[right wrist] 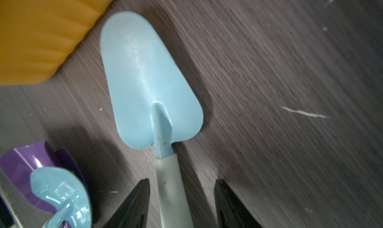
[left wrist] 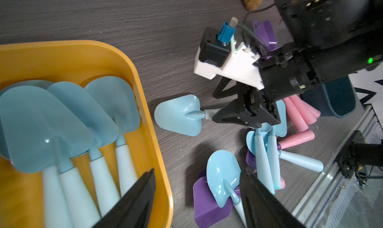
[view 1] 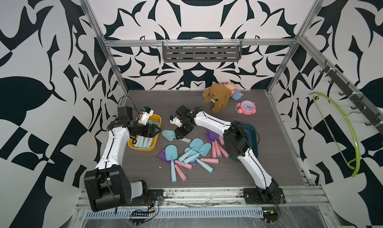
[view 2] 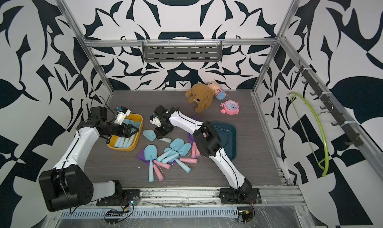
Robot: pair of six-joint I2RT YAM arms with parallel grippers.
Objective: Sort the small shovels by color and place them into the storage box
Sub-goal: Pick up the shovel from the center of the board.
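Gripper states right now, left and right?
Left gripper: open, empty.
Right gripper: open, straddling the handle of the light blue plastic shovel, not clamped.

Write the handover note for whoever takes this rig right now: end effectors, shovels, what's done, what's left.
Left end effector: open, empty, over the rim of the yellow box.
Right end effector: open, jaws straddling the handle of a blue shovel lying on the table beside that box; not gripped yet.
Done: at least four blue shovels lie in the yellow box.
Left: that blue shovel, the mixed blue and purple pile mid-table, and the purple shovels beside the dark teal box, whose visible part holds no shovel.
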